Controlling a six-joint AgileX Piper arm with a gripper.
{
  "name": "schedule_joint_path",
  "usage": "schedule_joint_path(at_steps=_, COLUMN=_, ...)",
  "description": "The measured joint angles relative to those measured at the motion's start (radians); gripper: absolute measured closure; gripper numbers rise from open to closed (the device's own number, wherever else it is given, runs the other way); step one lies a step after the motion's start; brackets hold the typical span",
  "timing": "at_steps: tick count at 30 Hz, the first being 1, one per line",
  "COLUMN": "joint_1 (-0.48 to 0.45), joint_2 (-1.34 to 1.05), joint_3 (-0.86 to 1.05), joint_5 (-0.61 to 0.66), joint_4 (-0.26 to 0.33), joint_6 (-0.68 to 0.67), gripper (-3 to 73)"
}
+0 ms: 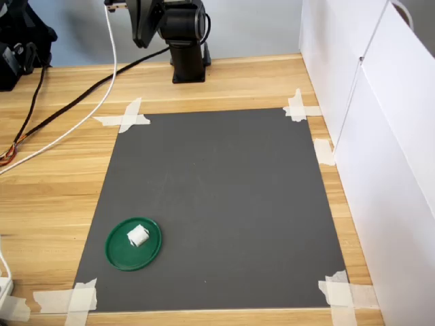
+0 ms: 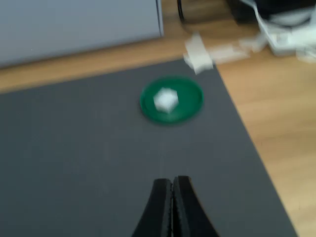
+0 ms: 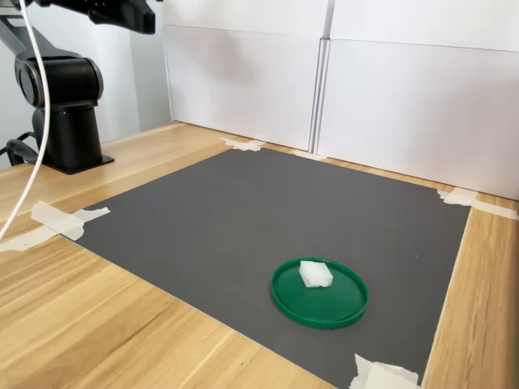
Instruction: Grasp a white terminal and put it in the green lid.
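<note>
You could see that the white terminal [image 1: 138,236] already lay inside the green lid [image 1: 117,252], a little toward the lid's 12 o'clock side in the first exterior view. In the second exterior view the white terminal [image 3: 315,274] sat near the lid's 11 o'clock edge, and the green lid [image 3: 324,308] rested flat on the dark mat [image 3: 243,211]. On the mat, the lid was down at about 7 o'clock in the first exterior view.

Your pincer [image 2: 172,185] was shut, its two black tips pressed together with nothing between them. It hung well apart from the lid, up near the arm's base [image 1: 187,61], which stood on the bench [image 1: 54,197] beyond the mat's 12 o'clock edge.

So it looked as if the putting-in step was done. You had little left to do but bring the arm to rest. If you wanted to be sure, you needed only to check that the small block lay fully within the rim, and it seemed to.

You could not read any brand, label or writing. The wrist view was too blurry, and the white tape [image 1: 126,117] at the mat's corners was blank.
</note>
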Motion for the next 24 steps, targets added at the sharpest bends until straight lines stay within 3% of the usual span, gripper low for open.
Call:
schedule_joint_path(at_steps=5, joint_1=0.000, joint_2=-0.104, joint_3=0.147, joint_5=0.016, joint_4=-0.016, joint_6=0.006, gripper=71.6)
schedule_joint_path(at_steps=13, joint_1=0.000, joint_2=-0.198, joint_3=0.213, joint_5=0.064, joint_4=-0.024, joint_6=0.006, gripper=71.6)
schedule_joint_path(at_steps=24, joint_1=0.000, joint_2=-0.226, joint_3=0.213, joint_5=0.067, joint_4=-0.150, joint_6=0.006, gripper=71.6)
